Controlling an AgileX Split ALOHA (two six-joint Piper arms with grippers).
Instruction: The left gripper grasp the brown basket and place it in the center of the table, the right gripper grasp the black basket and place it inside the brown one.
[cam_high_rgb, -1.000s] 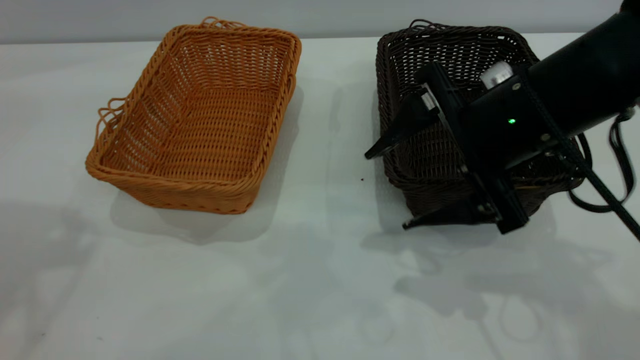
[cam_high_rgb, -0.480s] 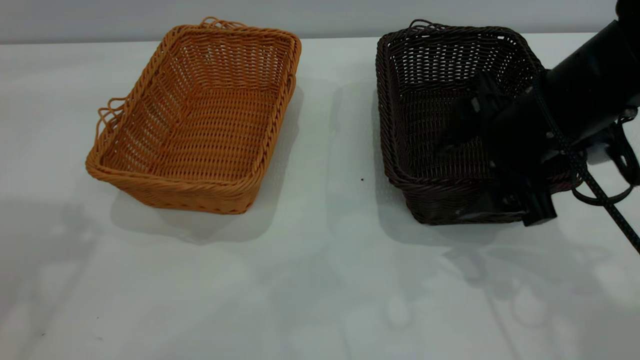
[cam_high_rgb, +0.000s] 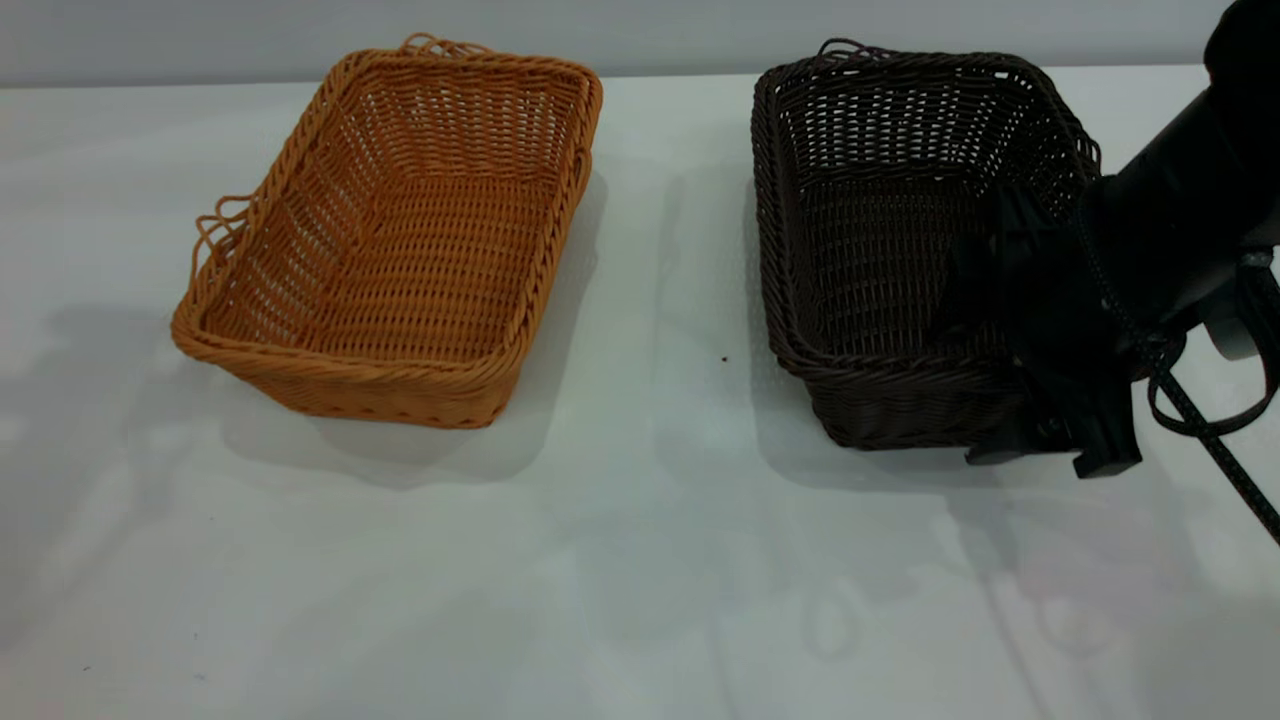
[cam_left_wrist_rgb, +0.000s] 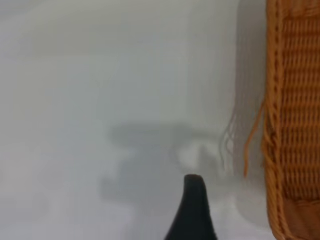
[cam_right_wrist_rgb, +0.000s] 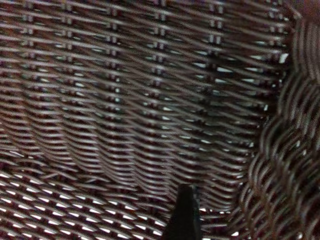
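black basket (cam_high_rgb: 880, 250): one, at the right of the table (cam_high_rgb: 640, 560), well apart from the brown basket (cam_high_rgb: 400, 240).
right gripper (cam_high_rgb: 1010, 380): spread wide astride the black basket's near right corner, one finger inside, one outside; a second ago it hung above the basket's middle.
brown basket: one, left of centre, unmoved.
left gripper (cam_left_wrist_rgb: 192, 207): seen only by its wrist camera, beside the brown basket's handle; opening cannot be told.
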